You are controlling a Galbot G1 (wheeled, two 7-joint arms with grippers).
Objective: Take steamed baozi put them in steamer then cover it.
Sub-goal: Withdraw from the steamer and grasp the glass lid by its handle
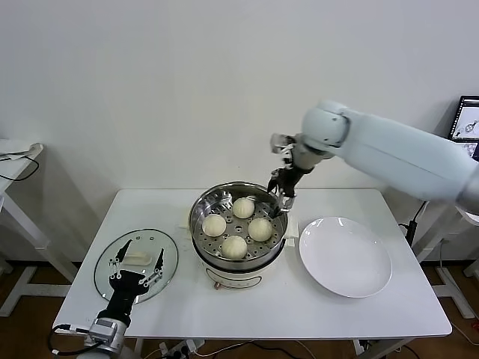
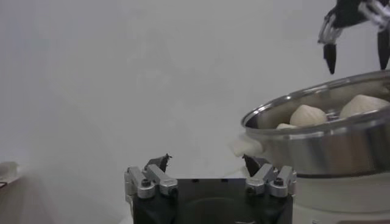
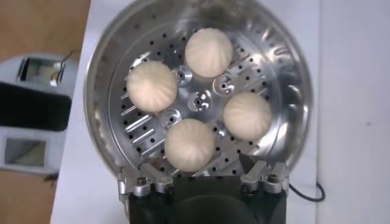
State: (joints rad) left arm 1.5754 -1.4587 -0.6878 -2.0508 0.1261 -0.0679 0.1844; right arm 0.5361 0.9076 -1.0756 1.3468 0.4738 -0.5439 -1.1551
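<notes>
4 baozi [image 1: 237,226] in steamer [image 1: 203,208]; right gripper [image 1: 280,197] over its 2 o'clock rim, fingers released; left gripper [image 1: 135,268] over glass lid [image 1: 169,258], fingers spread, empty.

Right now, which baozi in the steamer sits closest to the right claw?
The baozi on the plate side of the steamer, nearest the right claw above the far rim; the other three lie farther left.
</notes>
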